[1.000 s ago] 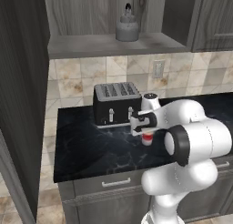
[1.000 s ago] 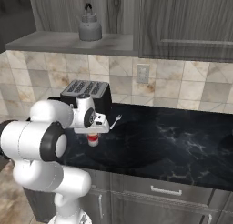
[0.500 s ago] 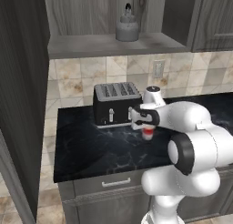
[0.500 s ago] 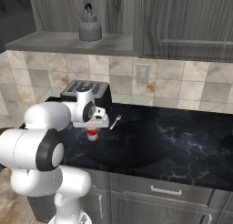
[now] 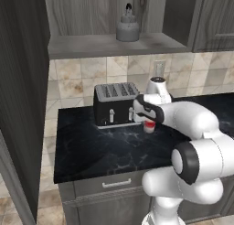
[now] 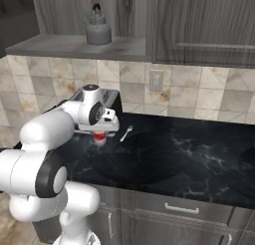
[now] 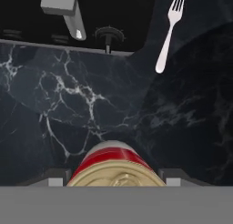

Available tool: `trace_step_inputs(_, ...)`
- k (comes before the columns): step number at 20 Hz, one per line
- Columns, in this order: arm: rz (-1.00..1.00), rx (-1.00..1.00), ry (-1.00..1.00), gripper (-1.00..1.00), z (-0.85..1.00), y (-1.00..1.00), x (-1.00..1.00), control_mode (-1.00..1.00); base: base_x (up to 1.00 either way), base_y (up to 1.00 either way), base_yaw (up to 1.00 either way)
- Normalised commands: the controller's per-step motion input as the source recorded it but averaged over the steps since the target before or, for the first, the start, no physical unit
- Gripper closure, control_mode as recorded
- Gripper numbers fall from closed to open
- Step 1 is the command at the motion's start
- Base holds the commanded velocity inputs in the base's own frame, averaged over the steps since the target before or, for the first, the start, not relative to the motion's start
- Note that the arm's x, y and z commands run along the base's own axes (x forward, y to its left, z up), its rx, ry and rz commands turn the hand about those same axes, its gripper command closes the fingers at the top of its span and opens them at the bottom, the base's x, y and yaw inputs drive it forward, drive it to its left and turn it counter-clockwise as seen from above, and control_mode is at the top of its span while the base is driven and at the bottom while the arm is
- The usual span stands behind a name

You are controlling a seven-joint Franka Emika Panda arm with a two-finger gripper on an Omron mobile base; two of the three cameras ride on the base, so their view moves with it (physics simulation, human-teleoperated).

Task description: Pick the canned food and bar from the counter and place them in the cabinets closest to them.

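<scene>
**Q:** Where, exactly, does the small red tin of canned food with the tan-yellow top (image 7: 116, 166) lie relative to the two-finger gripper (image 7: 110, 181)?

**A:** Directly between the two dark finger tips (image 7: 54, 181), at the bottom centre of the hand view. The jaws stand partly closed, one on each flank of the tin, and appear to have hold of it. In the left base view the canned food (image 5: 149, 126) hangs below the white hand, just in front of the black four-slot toaster (image 5: 114, 103); in the right base view it (image 6: 100, 136) appears just clear of the dark marbled stone counter (image 6: 189, 159), though contact cannot be ruled out.

**Q:** How is its long axis oriented?

**A:** Upright, in line with the gripper, which points down at the counter.

**Q:** Which relation governs the coming move?

**A:** Height. The open wall-hung cabinet with the grey wood-grain interior (image 5: 109, 45) sits well above the tin and behind it, over the toaster. Its shelf already carries a grey kettle (image 5: 127, 28). Judging from this, the tin must travel up and back, clearing the shelf's front edge. A white fork (image 7: 169, 33) lies beside the toaster, apart from the tin.
</scene>
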Motion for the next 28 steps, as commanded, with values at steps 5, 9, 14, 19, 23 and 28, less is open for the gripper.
trace_step_inputs(5,0.0,0.03,-0.04,1.0,0.5,0.0,0.0,-1.0,0.0,0.0,0.0)
trace_step_inputs(9,0.0,0.02,-0.03,1.0,0.46,0.0,-0.02,-1.0,0.0,0.0,0.0)
trace_step_inputs(14,0.0,0.01,-0.04,1.0,0.5,0.01,-0.02,-1.0,0.0,0.0,0.0)
trace_step_inputs(19,0.0,0.01,-0.04,1.0,0.53,0.04,-0.01,-1.0,0.0,0.0,0.0)
trace_step_inputs(23,0.0,0.0,-0.05,1.0,0.53,0.05,-0.02,-1.0,0.0,0.0,0.0)
trace_step_inputs(28,0.0,0.0,-0.03,1.0,0.52,0.05,-0.03,-1.0,0.0,0.0,0.0)
